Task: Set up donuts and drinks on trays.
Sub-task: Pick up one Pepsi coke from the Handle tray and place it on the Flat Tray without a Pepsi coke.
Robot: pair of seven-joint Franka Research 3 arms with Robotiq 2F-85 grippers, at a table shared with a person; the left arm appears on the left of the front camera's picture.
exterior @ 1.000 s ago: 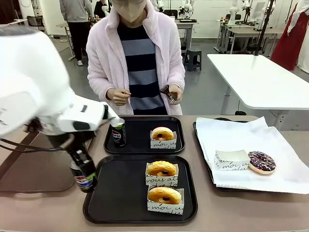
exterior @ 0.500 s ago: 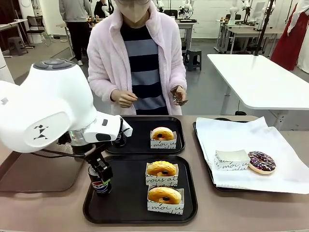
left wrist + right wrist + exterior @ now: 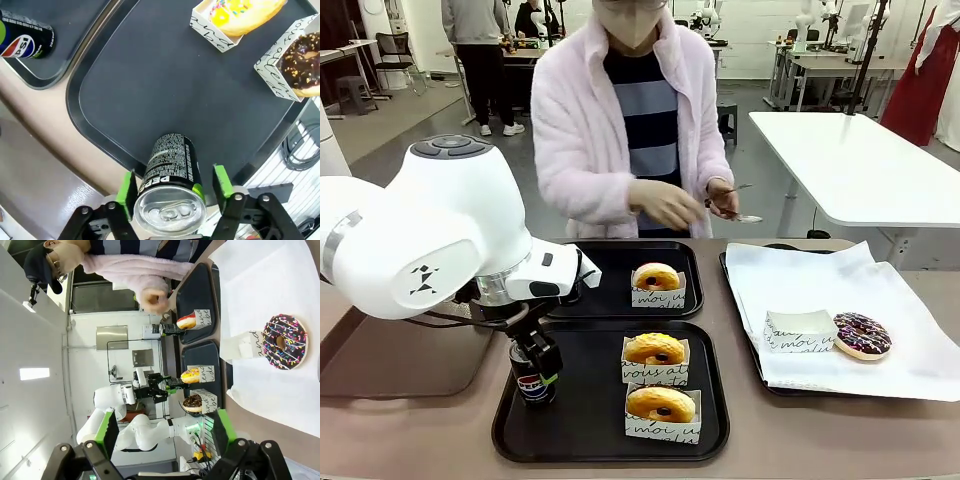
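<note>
Left gripper (image 3: 173,187): jaws parted, green pads just clear of the can (image 3: 171,175) on both sides, not gripping.
Can: upright on near tray (image 3: 580,440), left part.
Right gripper (image 3: 162,432): spread wide, holding nothing, off to the side of the paper-lined tray (image 3: 260,270).
Second can (image 3: 22,37): on far tray (image 3: 610,305).
Donuts: two (image 3: 655,349) (image 3: 662,404) on near tray, one (image 3: 657,276) on far.

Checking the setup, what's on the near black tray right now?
Near black tray: two sleeved donuts and a Pepsi can between the left gripper's open pads. The can's base is visible.
</note>
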